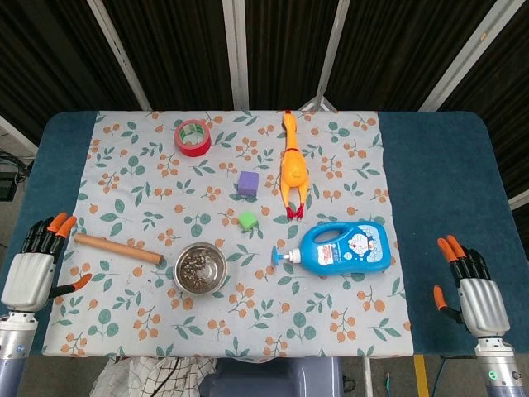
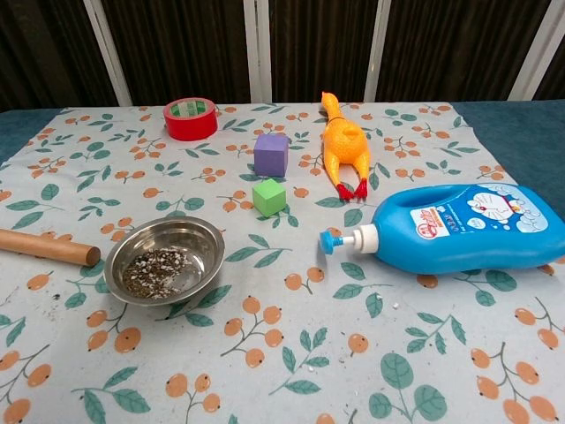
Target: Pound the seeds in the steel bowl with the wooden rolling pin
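A steel bowl [image 1: 200, 268] [image 2: 166, 260] with dark seeds in its bottom stands on the floral cloth near the front left. The wooden rolling pin [image 1: 118, 249] [image 2: 48, 247] lies just left of the bowl, its near end a short gap from the rim. My left hand [image 1: 35, 265] hovers at the table's left edge, fingers apart, holding nothing, a little left of the pin's far end. At the right edge my right hand [image 1: 473, 285] is held with fingers spread and empty, far from the bowl. The chest view shows neither hand.
A blue detergent bottle [image 1: 343, 247] [image 2: 450, 227] lies on its side right of the bowl. Behind are a green cube [image 1: 247, 219], a purple cube [image 1: 249, 183], a yellow rubber chicken [image 1: 293, 168] and a red tape roll [image 1: 193, 137].
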`<action>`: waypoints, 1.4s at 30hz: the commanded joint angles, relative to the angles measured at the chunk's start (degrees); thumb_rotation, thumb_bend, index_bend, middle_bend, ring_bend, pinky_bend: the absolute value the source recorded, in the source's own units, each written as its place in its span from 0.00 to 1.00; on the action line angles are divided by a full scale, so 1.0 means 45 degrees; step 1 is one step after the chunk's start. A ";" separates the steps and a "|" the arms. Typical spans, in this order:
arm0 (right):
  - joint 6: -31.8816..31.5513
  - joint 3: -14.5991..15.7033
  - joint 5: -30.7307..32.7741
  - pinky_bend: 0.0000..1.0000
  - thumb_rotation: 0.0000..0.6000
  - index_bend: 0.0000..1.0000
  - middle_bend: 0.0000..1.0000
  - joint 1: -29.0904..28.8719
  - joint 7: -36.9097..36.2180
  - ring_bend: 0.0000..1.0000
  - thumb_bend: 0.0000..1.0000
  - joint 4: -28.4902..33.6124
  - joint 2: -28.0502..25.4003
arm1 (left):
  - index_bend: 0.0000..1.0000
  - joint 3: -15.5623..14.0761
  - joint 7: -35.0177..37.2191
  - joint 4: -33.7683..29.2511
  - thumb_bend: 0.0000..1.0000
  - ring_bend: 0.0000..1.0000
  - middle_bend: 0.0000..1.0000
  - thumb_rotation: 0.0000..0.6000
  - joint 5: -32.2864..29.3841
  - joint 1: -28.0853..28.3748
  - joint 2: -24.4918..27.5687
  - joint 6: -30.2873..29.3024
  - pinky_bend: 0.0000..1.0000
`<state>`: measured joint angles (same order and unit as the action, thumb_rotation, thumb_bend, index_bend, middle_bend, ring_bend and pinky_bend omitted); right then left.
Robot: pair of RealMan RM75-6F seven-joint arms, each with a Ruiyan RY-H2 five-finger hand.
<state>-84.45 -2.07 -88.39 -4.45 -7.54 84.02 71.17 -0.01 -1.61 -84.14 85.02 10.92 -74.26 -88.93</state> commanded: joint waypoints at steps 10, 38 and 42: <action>-0.0027 0.0056 -0.0127 0.00 1.00 0.00 0.00 -0.0028 0.0153 0.00 0.52 0.0049 0.0015 | 0.06 0.0205 -0.0183 -0.0195 0.20 0.00 0.03 1.00 -0.0325 0.0033 0.0044 0.0741 0.00; 0.0110 0.0102 0.0011 0.00 1.00 0.00 0.00 -0.0031 0.0190 0.00 0.52 0.0193 -0.0059 | 0.43 0.1644 -0.4544 0.0253 0.26 0.00 0.27 1.00 -0.4017 0.2670 -0.2056 0.5324 0.00; 0.0116 0.0096 0.0036 0.00 1.00 0.00 0.00 -0.0025 0.0187 0.00 0.52 0.0201 -0.0058 | 0.44 0.1544 -0.4718 0.0354 0.26 0.00 0.27 1.00 -0.4024 0.2773 -0.2344 0.5393 0.00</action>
<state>-83.93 -1.64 -88.22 -4.56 -6.69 84.93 70.91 7.07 -22.68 -82.68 66.93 23.28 -84.63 -64.74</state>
